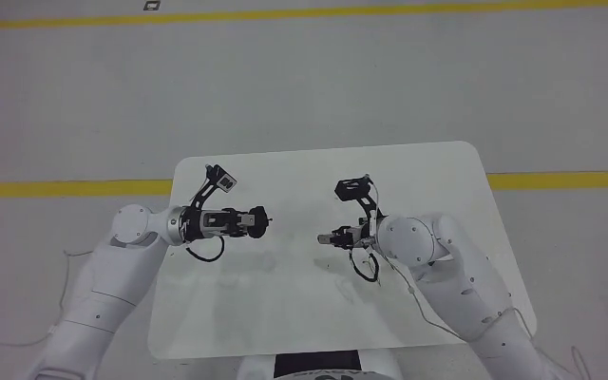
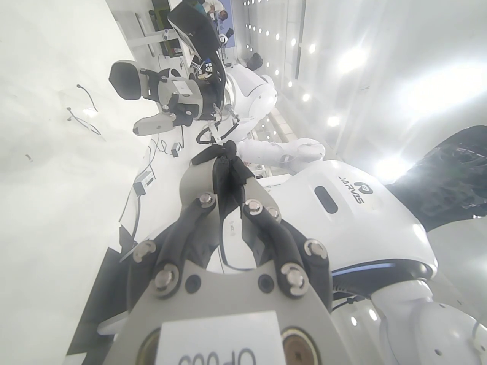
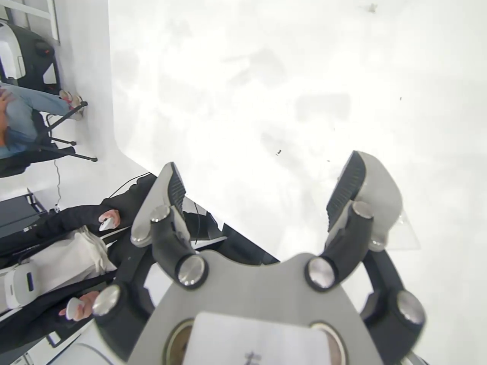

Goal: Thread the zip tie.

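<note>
Left gripper [image 1: 264,220], right gripper [image 1: 324,237], free gap between

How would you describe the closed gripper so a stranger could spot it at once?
Find the white table; two grippers face each other above its middle. The left gripper is clamped on a small black piece, while the right gripper stands open and empty.

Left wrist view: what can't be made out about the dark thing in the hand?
Left wrist view: fingers of the left hand cover most of the dark thing; its shape and ends are unclear.
Top view: it is too small to identify.
</note>
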Robot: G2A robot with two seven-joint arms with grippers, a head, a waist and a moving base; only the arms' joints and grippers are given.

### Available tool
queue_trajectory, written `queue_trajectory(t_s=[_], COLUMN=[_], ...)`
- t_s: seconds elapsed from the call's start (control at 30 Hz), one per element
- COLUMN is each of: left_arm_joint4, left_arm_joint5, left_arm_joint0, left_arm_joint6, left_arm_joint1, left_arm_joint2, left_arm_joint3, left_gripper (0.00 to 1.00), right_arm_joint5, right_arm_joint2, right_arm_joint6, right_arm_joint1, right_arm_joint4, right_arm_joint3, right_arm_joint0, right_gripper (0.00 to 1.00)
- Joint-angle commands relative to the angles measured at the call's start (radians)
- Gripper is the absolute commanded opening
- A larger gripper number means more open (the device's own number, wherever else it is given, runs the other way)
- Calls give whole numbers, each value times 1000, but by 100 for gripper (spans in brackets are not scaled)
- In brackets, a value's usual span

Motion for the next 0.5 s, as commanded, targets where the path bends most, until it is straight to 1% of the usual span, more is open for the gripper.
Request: queue_trajectory(t_s=[0.0, 0.13, 0.3, 0.4, 0.47], left_arm_joint4=[0, 0, 0, 0, 0], left_arm_joint5=[0, 0, 0, 0, 0], left_arm_joint0=[0, 0, 0, 0, 0], left_arm_joint6=[0, 0, 0, 0, 0], left_arm_joint1=[0, 0, 0, 0, 0], left_arm_joint2=[0, 0, 0, 0, 0], left_arm_joint3=[0, 0, 0, 0, 0], left_gripper=[0, 0, 0, 0, 0], right_arm_joint5=[-14, 3, 3, -5, -2], right_arm_joint2=[-2, 2, 3, -23, -36], right_arm_joint6=[-26, 7, 117, 117, 117], right_arm_joint1=[1, 8, 15, 22, 28], right_arm_joint4=[-4, -66, -181, -215, -234], right_arm_joint3=[4, -20, -49, -49, -35], right_arm_joint0=[-12, -25, -31, -36, -38], right_gripper=[100, 100, 100, 100, 100])
